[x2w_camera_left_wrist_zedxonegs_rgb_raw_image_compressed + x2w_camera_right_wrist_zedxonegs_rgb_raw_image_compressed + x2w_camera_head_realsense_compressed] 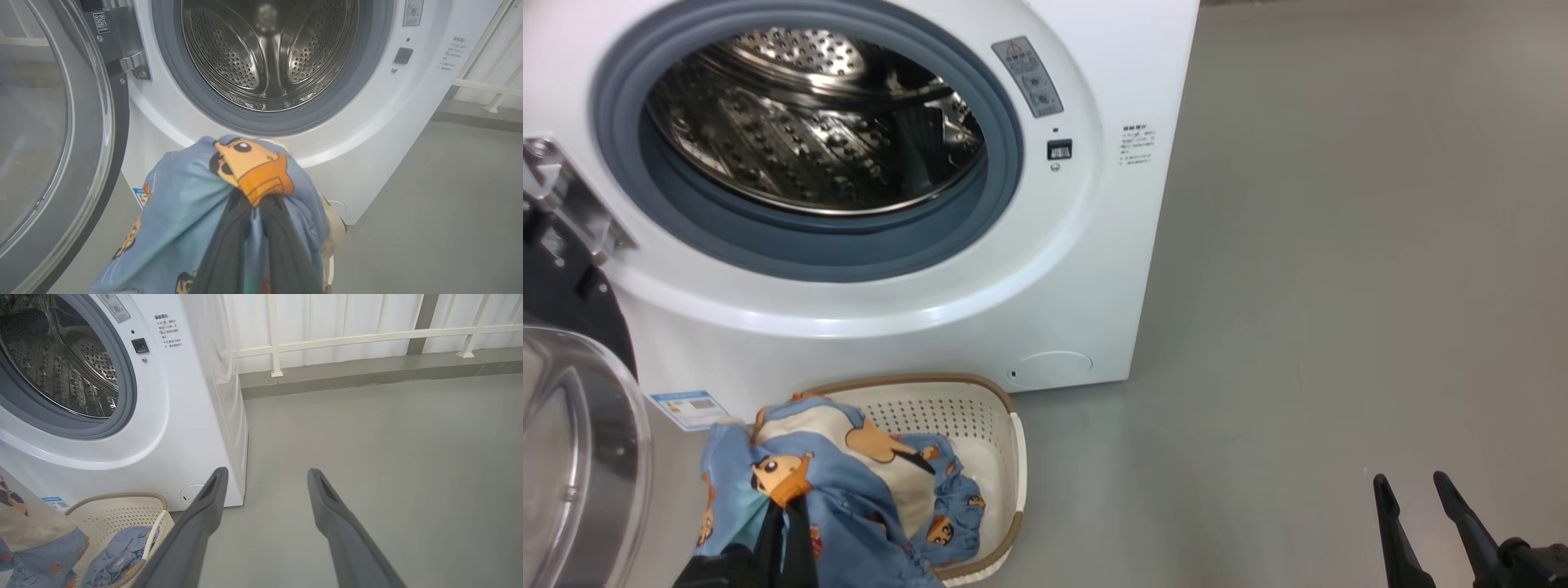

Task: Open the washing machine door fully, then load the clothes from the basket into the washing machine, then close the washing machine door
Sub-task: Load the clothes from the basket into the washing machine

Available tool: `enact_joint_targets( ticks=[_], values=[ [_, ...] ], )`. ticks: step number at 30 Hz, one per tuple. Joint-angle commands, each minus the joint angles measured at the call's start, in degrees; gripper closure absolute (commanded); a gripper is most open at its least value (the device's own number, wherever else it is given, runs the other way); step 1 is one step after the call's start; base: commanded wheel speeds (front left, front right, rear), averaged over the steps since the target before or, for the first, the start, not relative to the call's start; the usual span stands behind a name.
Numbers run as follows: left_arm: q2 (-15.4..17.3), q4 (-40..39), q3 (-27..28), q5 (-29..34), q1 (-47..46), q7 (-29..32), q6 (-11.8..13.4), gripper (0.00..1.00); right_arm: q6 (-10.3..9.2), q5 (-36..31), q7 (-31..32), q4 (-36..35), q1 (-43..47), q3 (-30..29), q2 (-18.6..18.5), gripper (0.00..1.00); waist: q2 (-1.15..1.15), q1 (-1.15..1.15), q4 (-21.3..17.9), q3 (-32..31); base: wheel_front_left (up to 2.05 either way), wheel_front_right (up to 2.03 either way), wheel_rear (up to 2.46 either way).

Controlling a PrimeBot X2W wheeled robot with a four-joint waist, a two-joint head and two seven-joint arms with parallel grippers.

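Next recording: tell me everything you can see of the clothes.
The clothes are soft light blue fabric with a cream panel, printed with orange-brown cartoon boy figures. The left gripper is shut on a bunched fold, holding part raised over the basket; the rest lies crumpled inside it, in front of the washing machine.

There is one washing machine, with one round door, one steel drum and one grey-blue gasket. Its front carries one grey warning label, one small black latch socket, one blue sticker and one round cover. One basket sits on the floor. The clothes come to one printed garment, as far as the folds let anyone tell. Two grippers are counted, the left gripper and the right gripper, each with two dark fingers. One white railing runs behind.
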Motion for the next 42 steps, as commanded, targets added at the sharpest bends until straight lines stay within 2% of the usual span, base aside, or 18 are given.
enact_joint_targets(
  ticks=[1,27,42],
  values=[
    [0.6,-2.2,1.8,0.6,-0.3,-0.6,-0.3,1.00,0.09,-0.6,-0.7,-1.6,0.0,1.1,-1.0,0.00,0.00,0.00,0.6,-1.0,0.00,0.00,0.00],
    [0.6,-6.4,0.6,2.3,3.3,-0.6,-1.7,1.00,0.09,-2.5,-0.7,-2.4,1.8,0.8,-0.1,0.00,0.00,0.00,3.8,-4.7,0.00,0.00,0.00],
    [0.6,-7.6,-0.1,2.4,2.6,-0.6,-1.5,1.00,0.09,-2.2,-0.7,-2.6,1.5,1.5,-0.4,0.00,0.00,0.00,3.3,-3.6,0.00,0.00,0.00]
  ],
)
